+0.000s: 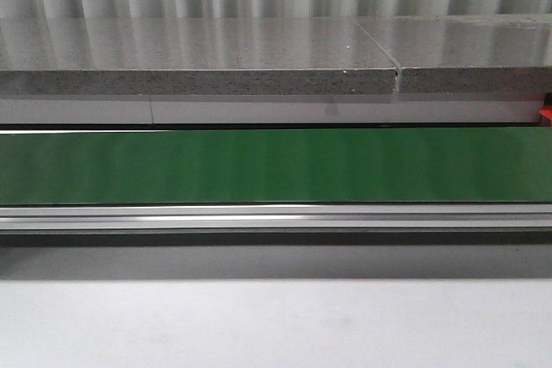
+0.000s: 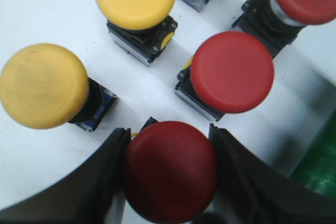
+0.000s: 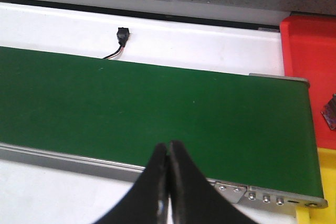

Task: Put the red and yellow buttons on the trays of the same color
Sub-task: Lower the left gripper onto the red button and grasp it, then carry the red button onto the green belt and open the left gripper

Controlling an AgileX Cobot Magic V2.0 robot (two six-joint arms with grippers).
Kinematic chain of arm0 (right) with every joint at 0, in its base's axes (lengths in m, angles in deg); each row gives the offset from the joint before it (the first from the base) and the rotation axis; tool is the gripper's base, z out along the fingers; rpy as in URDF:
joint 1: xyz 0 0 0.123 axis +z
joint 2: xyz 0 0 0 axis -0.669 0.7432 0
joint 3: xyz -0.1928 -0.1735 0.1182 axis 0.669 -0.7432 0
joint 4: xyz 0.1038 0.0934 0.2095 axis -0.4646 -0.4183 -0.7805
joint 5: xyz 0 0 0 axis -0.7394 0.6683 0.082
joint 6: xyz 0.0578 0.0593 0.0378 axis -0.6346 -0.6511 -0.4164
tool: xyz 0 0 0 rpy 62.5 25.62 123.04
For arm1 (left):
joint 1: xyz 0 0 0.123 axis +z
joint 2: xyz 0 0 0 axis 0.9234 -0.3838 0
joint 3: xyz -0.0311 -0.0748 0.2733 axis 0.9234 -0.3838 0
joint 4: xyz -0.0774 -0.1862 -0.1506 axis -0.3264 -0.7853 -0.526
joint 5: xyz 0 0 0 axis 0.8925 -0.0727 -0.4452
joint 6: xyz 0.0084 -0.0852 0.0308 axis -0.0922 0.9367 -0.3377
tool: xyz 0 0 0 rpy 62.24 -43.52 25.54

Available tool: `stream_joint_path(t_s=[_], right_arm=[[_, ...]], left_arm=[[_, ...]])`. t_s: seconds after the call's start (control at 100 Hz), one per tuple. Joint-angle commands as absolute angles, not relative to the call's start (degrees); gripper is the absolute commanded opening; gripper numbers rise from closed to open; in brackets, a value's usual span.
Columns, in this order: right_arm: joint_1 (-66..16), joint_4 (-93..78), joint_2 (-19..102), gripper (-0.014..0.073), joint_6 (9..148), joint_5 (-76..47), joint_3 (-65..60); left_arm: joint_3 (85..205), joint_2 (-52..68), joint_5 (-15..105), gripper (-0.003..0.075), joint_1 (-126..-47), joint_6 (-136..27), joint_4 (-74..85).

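Two grippers: left gripper (image 2: 170,174) clamps a round red mushroom-cap button (image 2: 170,171); right gripper (image 3: 168,174) pinched together, holding nothing, above green conveyor belt (image 3: 157,103).

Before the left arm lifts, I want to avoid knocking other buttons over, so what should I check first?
1. Left gripper around a button: ok, its fingers flank the dark red button.
2. Firm contact on both sides: cannot tell, the cap hides the pads.
3. Room to neighbours: not ok, the red button beside it and the yellow button stand close.
4. Green belt free of objects: ok in the front view.
5. Right gripper out of the way: ok, shut and empty over the belt's near edge.
6. Red tray in view: ok, past the belt's end.
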State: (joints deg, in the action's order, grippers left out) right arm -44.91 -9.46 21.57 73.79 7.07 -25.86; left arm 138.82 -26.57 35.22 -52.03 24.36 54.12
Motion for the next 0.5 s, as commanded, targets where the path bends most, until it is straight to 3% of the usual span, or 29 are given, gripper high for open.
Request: stream_joint_path(t_s=[0.0,0.49], right_arm=[[-44.77,-10.33,21.21,-0.0067,74.38,3.75,-24.44],[-44.77,-10.33,21.21,-0.0067,74.38,3.75,-24.44]], left_arm=[[140.39,-21.75,35.97,-0.0004,-51.91,24.31,54.49],[140.39,-3.57,33.07,-0.0021,-58.31,17.55,54.25]])
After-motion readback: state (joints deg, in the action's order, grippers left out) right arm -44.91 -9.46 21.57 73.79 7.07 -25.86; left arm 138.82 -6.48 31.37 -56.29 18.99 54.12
